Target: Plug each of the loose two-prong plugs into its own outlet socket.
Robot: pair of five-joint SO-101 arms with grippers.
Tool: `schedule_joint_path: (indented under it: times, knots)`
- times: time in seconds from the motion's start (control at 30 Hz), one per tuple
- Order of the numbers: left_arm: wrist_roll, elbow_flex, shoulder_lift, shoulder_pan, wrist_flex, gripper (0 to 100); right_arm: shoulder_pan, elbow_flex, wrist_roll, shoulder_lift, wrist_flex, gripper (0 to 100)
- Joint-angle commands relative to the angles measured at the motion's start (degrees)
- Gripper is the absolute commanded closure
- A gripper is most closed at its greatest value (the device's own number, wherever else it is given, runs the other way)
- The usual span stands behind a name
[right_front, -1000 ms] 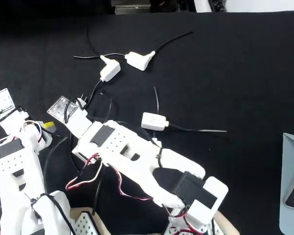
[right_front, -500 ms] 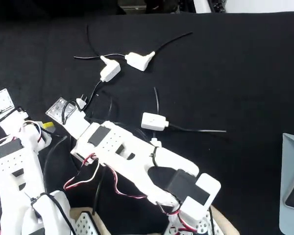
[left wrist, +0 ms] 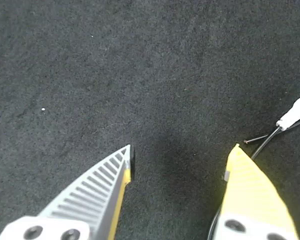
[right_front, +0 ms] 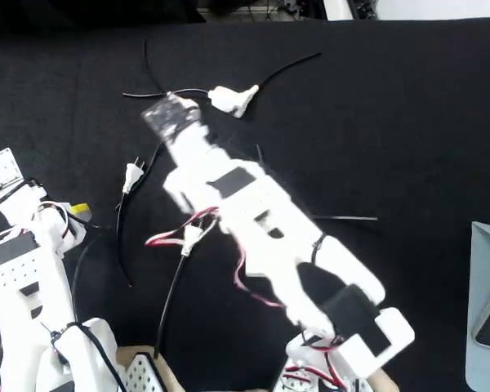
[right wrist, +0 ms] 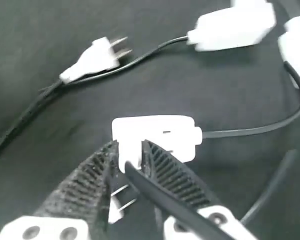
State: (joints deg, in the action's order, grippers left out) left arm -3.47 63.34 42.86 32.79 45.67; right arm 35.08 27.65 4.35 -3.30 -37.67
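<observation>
a: how does the right gripper (right wrist: 128,145) stand?
b: barely parted. its two black fingers (right wrist: 90,185) are a narrow slit apart, tips just over a white socket block (right wrist: 162,137), whose white shows through the slit. whether they touch it i can't tell; i see nothing clamped.
a: and the left gripper (left wrist: 182,147)?
b: released, spread wide: one grey finger (left wrist: 97,190), one yellow, over the black cloth (left wrist: 140,60).
a: where are the plugs?
b: one loose plug (right_front: 132,174) lies on the cloth between the two arms, prongs toward the far side, its cord (right_front: 118,220) trailing back to the near edge. from the right wrist a second pair of prongs (right wrist: 124,196) shows under the fingers, beside the block; more of that plug i can't make out. another socket (right_front: 231,100) lies just beyond the right arm's tip, a cord running off each side.
</observation>
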Motion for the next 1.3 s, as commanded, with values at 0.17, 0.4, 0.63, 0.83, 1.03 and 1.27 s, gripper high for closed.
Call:
schedule_joint_path:
  times: [0.17,0.4,0.63,0.83,1.03,1.27]
  knots:
    - [-0.18,0.75,1.49,0.57,-1.05,70,-10.90,2.15,3.87,8.13,34.64,97.8]
    - [-0.18,0.75,1.49,0.57,-1.05,70,-10.90,-0.31,3.60,11.82,29.98,71.6]
    - [-0.53,0.31,1.49,3.82,-1.05,70,-0.09,4.35,-7.65,1.89,25.14,71.5]
    - [-0.62,0.31,1.49,5.32,-1.05,70,7.56,0.92,-19.08,5.49,25.23,71.4]
    - [-0.62,0.31,1.49,5.32,-1.05,70,9.14,-8.75,-19.43,16.84,24.97,71.5]
    - [-0.62,0.31,1.49,5.14,-1.05,70,9.67,-18.24,-19.52,27.30,24.88,71.5]
